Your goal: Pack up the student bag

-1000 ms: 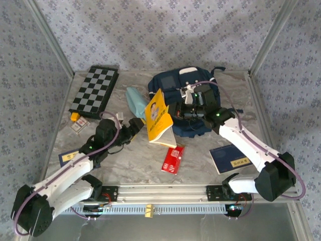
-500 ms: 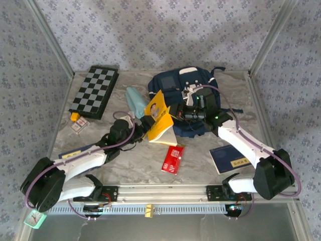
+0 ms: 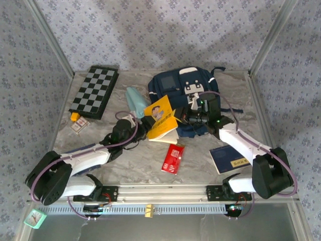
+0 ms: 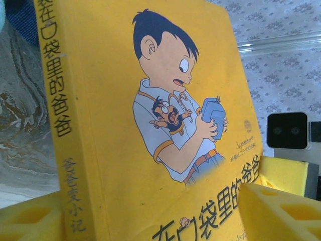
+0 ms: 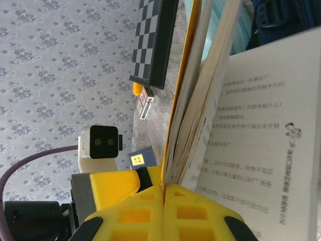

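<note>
Left gripper (image 4: 150, 213): fingers apart either side of book (image 4: 150, 100); we cannot tell if touching. Book tilted, pages fanned. Right gripper (image 5: 164, 198): pressed together on thin edge of book. We fear pages tear or slip out if arms pull apart. Bag (image 3: 180, 88) just behind book, at far centre; opening not clear to us, so book may snag on fabric.
</note>
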Controlling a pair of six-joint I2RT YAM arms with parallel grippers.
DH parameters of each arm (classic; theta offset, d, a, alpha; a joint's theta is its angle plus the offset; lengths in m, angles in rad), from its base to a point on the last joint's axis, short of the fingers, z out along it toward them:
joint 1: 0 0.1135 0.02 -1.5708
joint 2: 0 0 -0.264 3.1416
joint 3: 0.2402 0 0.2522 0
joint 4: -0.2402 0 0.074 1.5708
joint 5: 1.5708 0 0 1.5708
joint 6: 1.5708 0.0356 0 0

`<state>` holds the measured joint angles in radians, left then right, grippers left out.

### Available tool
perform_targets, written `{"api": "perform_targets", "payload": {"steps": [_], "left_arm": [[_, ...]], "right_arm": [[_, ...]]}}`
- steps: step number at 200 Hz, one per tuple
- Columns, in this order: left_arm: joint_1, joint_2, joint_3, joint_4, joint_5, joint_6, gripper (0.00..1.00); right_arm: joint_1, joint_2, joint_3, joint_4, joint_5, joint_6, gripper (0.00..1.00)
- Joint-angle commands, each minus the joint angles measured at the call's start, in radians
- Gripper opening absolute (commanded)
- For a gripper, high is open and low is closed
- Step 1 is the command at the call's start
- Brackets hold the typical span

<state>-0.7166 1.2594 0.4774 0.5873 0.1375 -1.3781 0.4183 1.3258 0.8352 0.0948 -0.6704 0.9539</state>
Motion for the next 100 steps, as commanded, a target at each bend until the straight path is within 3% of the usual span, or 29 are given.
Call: {"api": "perform_targets", "payload": {"steps": [1,100], "left_arm": [[-0.017,0.001,0.062,0.126,0.016,-0.012,0.64],[-0.02,-0.009,0.079,0.098,0.017,-0.013,0.16]], "right_arm": [[-0.005,0.002,-0.008,0.011,-0.032,-0.019,0.0],[-0.019,-0.025,-0.028,-0.111,-0.011,-0.087,0.0]]}}
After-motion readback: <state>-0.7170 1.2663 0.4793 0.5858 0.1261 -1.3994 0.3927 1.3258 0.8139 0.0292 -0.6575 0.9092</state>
